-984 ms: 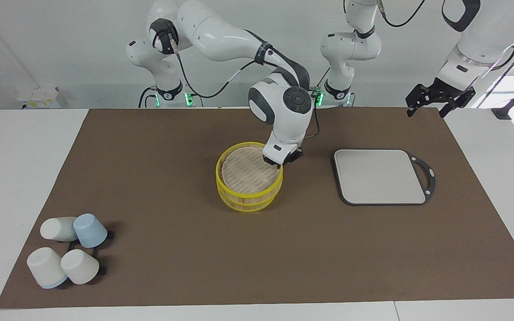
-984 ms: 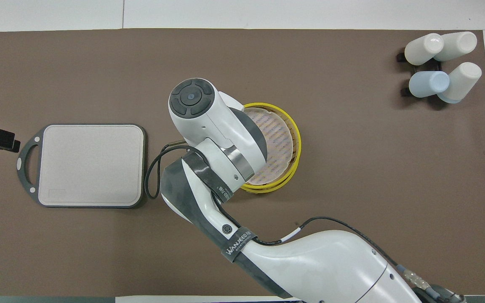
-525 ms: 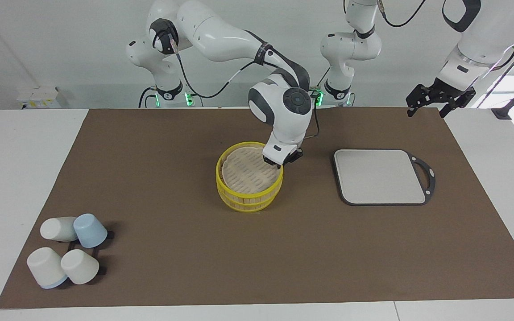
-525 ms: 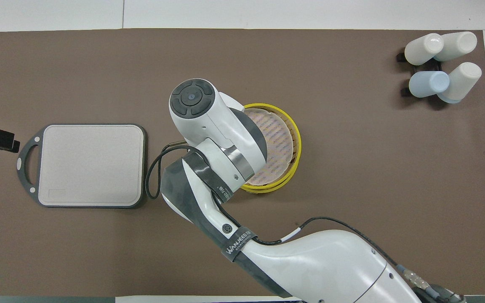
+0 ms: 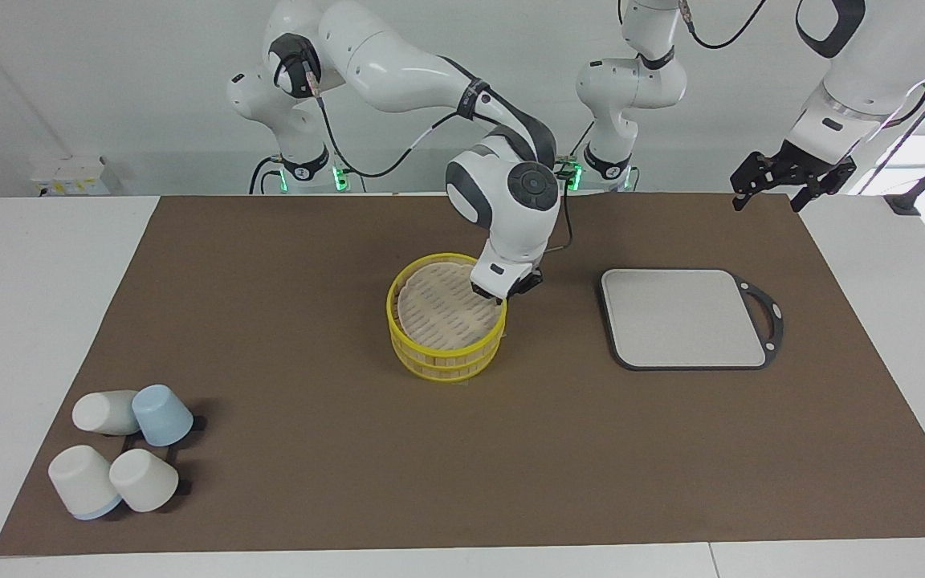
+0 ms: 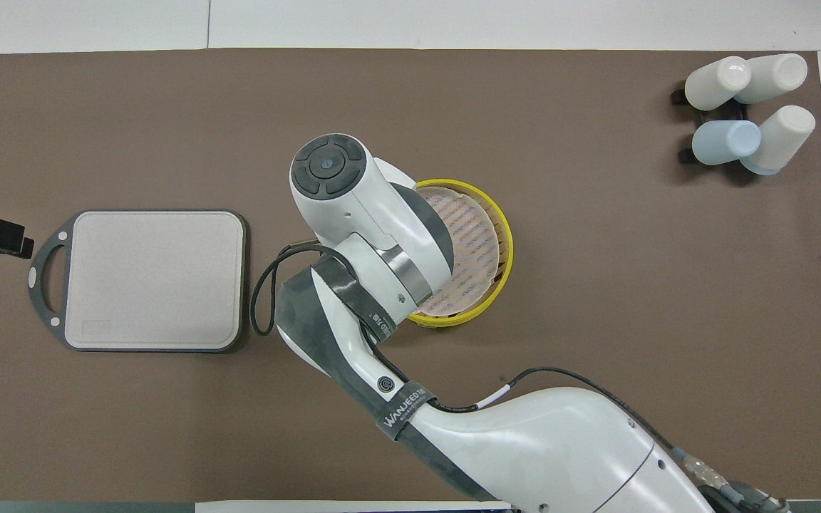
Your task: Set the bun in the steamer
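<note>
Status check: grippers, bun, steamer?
Right gripper at steamer rim. Left gripper waits, raised near grey board. Bun not visible. Nothing blocking.

High facing view, steep overhead (opposed)

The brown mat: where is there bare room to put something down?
Bare mat lies between the steamer and the cups, and nearer the robots than the cups. It is crowded where the right claw sits at the steamer's rim, beside the grey board.

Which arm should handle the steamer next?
Right, probably: the right gripper is already at the steamer rim, at the lid's edge. The left gripper waits above the mat's corner by the board.
</note>
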### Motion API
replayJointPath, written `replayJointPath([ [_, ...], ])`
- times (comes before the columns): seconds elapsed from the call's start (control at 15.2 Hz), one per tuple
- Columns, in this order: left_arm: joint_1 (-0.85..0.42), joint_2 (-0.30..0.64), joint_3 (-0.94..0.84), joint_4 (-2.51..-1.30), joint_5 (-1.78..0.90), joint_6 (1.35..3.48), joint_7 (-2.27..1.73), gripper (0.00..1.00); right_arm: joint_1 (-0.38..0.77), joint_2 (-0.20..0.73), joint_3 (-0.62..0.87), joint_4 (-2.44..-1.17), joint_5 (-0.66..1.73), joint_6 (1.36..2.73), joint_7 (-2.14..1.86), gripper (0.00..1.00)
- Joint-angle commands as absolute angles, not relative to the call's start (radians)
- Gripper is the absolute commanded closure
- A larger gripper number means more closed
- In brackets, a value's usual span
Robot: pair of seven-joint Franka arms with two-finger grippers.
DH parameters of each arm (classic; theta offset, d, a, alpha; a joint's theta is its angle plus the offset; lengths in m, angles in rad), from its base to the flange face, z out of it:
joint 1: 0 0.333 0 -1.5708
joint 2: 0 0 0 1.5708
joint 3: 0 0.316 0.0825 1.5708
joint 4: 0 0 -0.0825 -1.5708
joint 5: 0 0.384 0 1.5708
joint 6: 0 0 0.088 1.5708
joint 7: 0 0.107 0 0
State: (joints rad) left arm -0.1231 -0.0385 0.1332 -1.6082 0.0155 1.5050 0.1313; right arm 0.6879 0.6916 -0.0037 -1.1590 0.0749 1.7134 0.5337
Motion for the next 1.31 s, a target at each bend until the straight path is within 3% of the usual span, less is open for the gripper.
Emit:
replayJointPath([
  [0.0,-0.121,-0.040,0.135,-1.617,0.005,1.523,0.147,0.00,0.678,0.673,0.002,-1.204,0.086,1.726,0.554,1.00],
  [1.12,-0.126,-0.038,0.135,-1.614,0.005,1.526,0.146,0.00,0.670,0.657,0.002,-1.206,0.084,1.713,0.552,1.00],
  [1.18,-0.126,-0.040,0.135,-1.614,0.005,1.526,0.146,0.00,0.669,0.658,0.002,-1.206,0.084,1.716,0.552,0.94],
  [1.25,-0.126,-0.038,0.135,-1.614,0.005,1.526,0.146,0.00,0.672,0.658,0.000,-1.207,0.084,1.721,0.560,0.01],
])
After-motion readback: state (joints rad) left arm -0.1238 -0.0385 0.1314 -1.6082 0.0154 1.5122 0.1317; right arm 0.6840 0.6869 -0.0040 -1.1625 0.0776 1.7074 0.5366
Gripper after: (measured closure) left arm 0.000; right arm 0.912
